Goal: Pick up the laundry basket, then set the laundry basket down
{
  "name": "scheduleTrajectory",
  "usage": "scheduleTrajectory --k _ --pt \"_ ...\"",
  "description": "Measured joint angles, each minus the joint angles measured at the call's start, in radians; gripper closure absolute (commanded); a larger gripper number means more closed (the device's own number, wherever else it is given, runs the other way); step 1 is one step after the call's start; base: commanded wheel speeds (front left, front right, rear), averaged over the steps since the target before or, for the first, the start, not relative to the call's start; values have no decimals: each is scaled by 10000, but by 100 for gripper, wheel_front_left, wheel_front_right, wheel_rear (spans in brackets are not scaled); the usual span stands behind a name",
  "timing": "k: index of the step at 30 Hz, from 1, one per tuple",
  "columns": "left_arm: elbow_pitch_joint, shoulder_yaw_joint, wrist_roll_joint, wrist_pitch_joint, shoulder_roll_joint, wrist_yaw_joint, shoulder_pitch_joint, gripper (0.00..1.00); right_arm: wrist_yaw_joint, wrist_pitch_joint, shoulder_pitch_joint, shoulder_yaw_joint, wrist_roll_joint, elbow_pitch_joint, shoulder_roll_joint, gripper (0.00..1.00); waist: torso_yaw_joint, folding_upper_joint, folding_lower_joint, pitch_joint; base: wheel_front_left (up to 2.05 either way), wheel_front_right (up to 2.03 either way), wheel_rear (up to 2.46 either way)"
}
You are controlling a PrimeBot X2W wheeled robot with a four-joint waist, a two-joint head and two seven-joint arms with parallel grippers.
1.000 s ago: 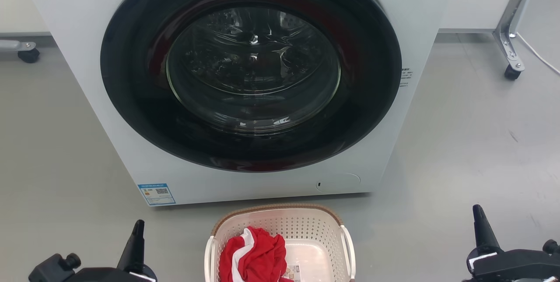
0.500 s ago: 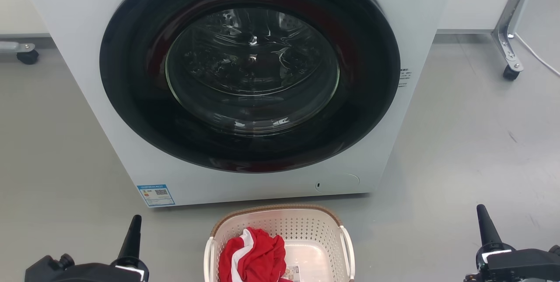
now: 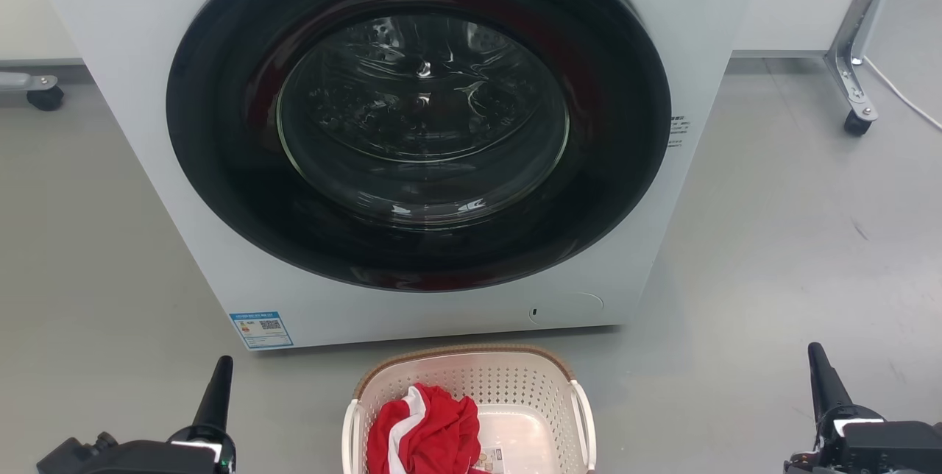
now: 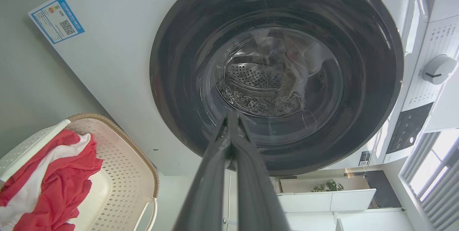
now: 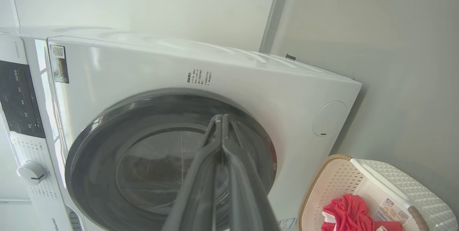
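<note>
1. The laundry basket (image 3: 515,384) sits on the floor just in front of the washing machine (image 3: 110,54), below its round door.
2. I think it is light and stiff. It is thin plastic full of holes, with a red and white cloth (image 3: 427,430) inside. It may be slippery.
3. The two white side handles (image 3: 586,415) look best to hold, one for each hand.
4. My left hand (image 3: 222,363) is in front of the washing machine's left corner. My right hand (image 3: 817,360) is out past its right side. The basket is between them, well apart from both.
5. Both hands are closed tight and hold nothing.
</note>
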Motion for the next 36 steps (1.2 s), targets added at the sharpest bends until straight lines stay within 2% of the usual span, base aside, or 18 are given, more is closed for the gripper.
scheduleTrajectory --k 15,36 --pt "372 397 -1569 293 -199 -324 -340 100 341 470 -149 -497 1732 313 190 100 -28 0 0 -23 0 0 0" --pt "399 410 -1701 293 -211 -326 -350 100 349 472 -193 -510 1741 320 203 100 -27 0 0 -24 0 0 0"
